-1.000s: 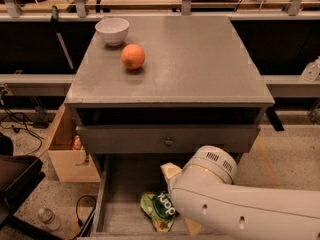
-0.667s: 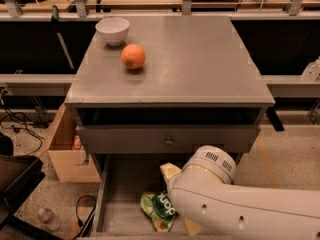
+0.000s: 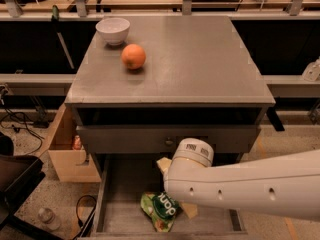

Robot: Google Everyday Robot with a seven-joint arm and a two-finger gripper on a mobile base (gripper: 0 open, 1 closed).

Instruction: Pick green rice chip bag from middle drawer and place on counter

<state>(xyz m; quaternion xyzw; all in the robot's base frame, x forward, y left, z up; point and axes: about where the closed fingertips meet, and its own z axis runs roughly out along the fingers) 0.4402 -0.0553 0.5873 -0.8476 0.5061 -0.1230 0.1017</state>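
Gripper (image 3: 188, 210) sits low in the middle drawer (image 3: 122, 189), mostly hidden under the arm (image 3: 250, 189), beside the green rice chip bag (image 3: 160, 211); it is open and grips nothing. A weak hold on the crinkly bag could let it slip before reaching the counter (image 3: 195, 59).

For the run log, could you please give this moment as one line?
gripper: low over middle drawer | green rice chip bag: in drawer, beside gripper | counter: orange, white bowl

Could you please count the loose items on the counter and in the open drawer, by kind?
bowl: 1
orange: 1
chip bag: 1
Total: 3
The gripper is low in the drawer, beside the chip bag.
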